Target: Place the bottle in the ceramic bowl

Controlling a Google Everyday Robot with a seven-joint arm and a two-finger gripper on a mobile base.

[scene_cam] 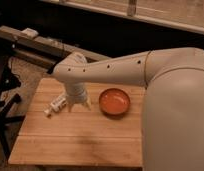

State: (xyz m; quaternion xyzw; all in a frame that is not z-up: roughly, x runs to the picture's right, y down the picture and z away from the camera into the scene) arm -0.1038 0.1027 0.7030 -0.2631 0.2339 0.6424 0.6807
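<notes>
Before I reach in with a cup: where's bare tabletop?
The front half of the wooden table is bare, nearer the camera than the bottle, gripper and ceramic bowl. That row is crowded, gripper between the two.

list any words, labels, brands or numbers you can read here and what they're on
No text reads anywhere in this view.
bottle, lying on the wooden table: darker label band, print too small to read.
ceramic bowl: no markings show.
gripper, down at the table between bottle and bowl: no lettering shows.
</notes>
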